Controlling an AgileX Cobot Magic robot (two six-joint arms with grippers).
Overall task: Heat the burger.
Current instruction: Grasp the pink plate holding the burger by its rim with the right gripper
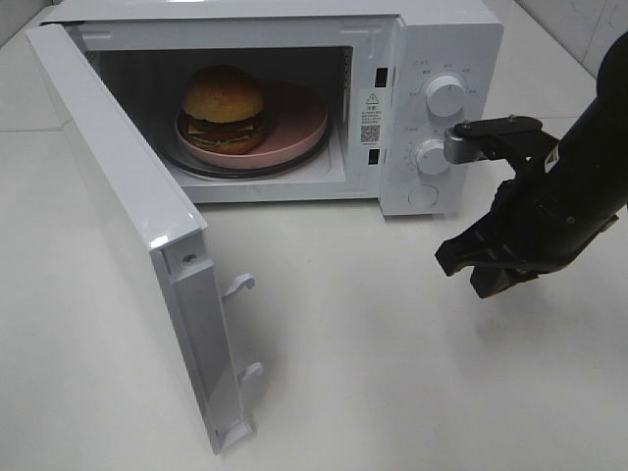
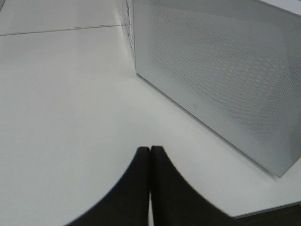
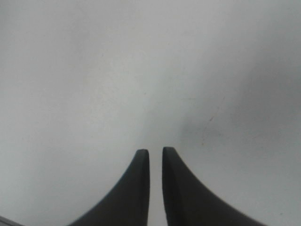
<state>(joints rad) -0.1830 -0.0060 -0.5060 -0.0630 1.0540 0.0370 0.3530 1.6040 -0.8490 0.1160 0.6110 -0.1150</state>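
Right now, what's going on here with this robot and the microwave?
The burger sits on a pink plate inside the microwave, whose door stands wide open. Nothing is being held. The right gripper hangs over the table in front of the control knobs, jaws slightly apart and empty. The left gripper is shut facing the microwave door's outer face. The door is not yet closed, so heating likely hasn't begun.

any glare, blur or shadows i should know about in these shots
Exterior high view: sharp, evenly lit, sheen on the microwave door, burger in the dimmer cavity, faint shadow on the table under the right gripper; right wrist view: table soft, featureless; left wrist view: microwave door's outer face slightly blurred.
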